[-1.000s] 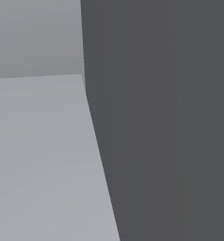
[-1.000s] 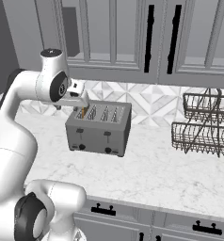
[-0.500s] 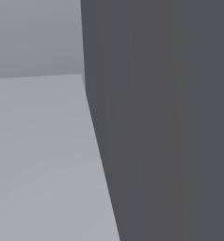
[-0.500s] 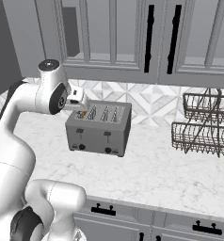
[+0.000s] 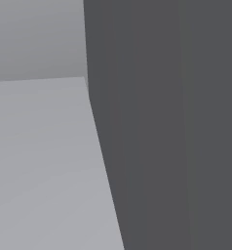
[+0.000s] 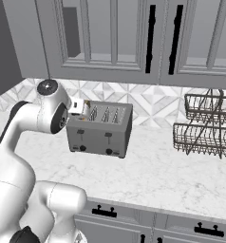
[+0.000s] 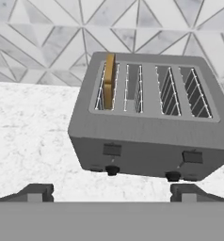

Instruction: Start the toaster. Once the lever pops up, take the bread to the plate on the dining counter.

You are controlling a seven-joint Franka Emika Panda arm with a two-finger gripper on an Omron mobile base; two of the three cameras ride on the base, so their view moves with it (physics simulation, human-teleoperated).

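Hand view, toaster [image 7: 147,122]: on the marble worktop [image 7: 29,127], ahead of the jaws.
Bread [image 7: 108,80]: upright in the leftmost slot, poking out, long axis front to back.
Gripper [image 7: 112,193]: jaws spread wide, holding nothing, short of the toaster.
Offset: bread ahead, roughly centred between the fingertips.

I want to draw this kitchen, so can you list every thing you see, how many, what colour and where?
toaster: one, grey, four slots, on the counter by the tiled wall.
bread: one tan slice, standing in the leftmost slot in the hand view.
levers: two, dark, on the toaster's front, with two knobs below.
counter: one, white marble.
racks: two wire baskets, dark, stacked at the counter's right.
cabinets: grey, black handles, above.
drawers: grey, black handles, below.
gripper: one, dark tips, open, in front of the toaster.
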